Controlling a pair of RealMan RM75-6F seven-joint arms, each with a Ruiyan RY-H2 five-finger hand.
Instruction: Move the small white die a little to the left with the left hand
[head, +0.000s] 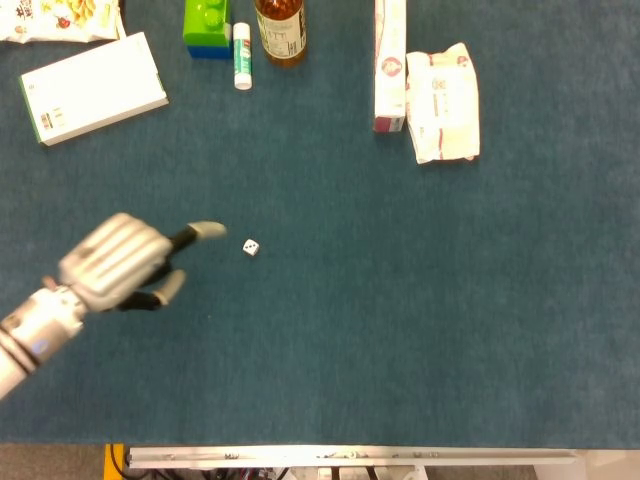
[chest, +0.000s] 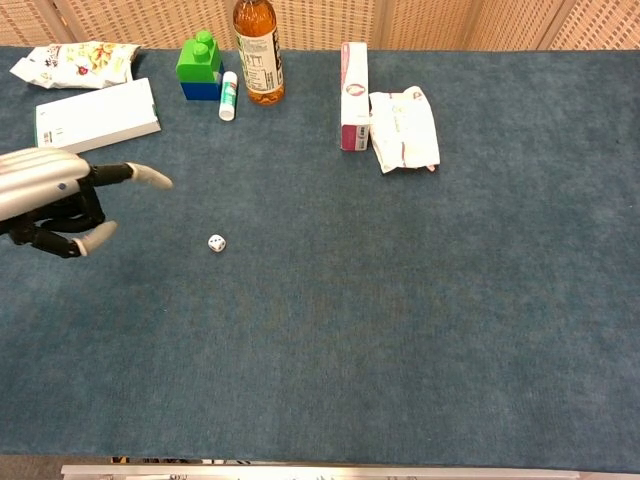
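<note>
The small white die (head: 251, 247) (chest: 217, 243) lies alone on the blue cloth table (head: 400, 320), left of the middle. My left hand (head: 120, 262) (chest: 55, 198) hovers to the left of it, holding nothing, with one finger stretched toward the die and a gap between its fingertip (head: 212, 230) and the die. The other fingers are apart, not closed on anything. The right hand shows in neither view.
Along the far edge stand a white flat box (head: 92, 88), a snack bag (head: 60, 18), a green-and-blue block (head: 206, 26), a white tube (head: 241, 56), an amber bottle (head: 280, 30), a tall carton (head: 390, 66) and a white packet (head: 443, 102).
</note>
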